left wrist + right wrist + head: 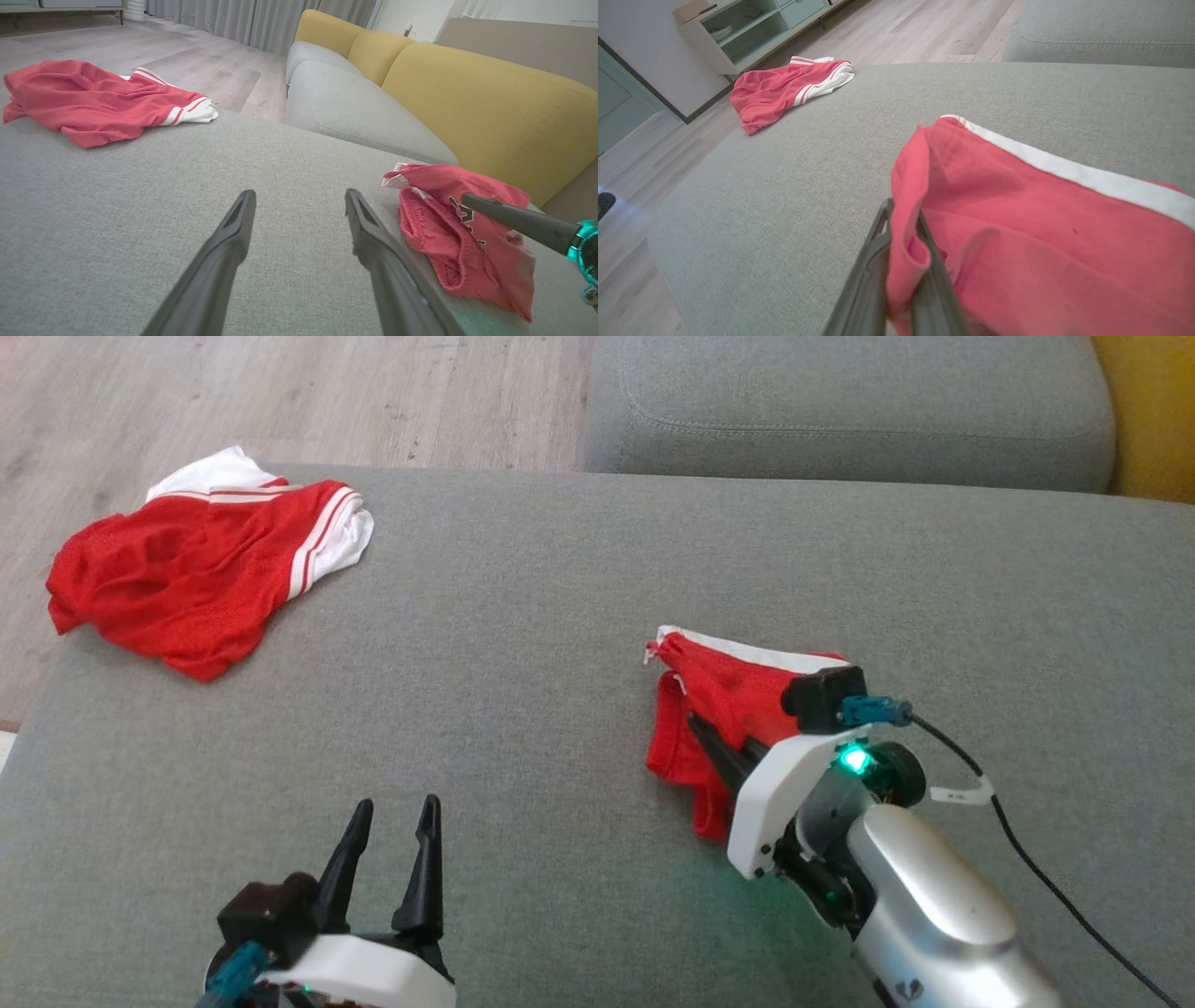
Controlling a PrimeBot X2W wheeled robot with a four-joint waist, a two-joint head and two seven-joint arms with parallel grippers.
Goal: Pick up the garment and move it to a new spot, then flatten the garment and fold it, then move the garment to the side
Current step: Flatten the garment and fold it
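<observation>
The right wrist view shows the right gripper (903, 221) with its fingers clamped on a fold of the red garment (1017, 210). The head view places it right of the grey cushion's (523, 663) middle, with a second red garment (187, 569) at the far left corner. The left wrist view alone shows dark lettering on the held cloth. The left gripper (397, 812) sits by the near edge, fingers apart.

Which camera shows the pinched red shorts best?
The right wrist view: the right gripper pinches a fold of the red shorts up close. In the head view the wrist covers them partly; the left wrist view adds dark lettering.
</observation>
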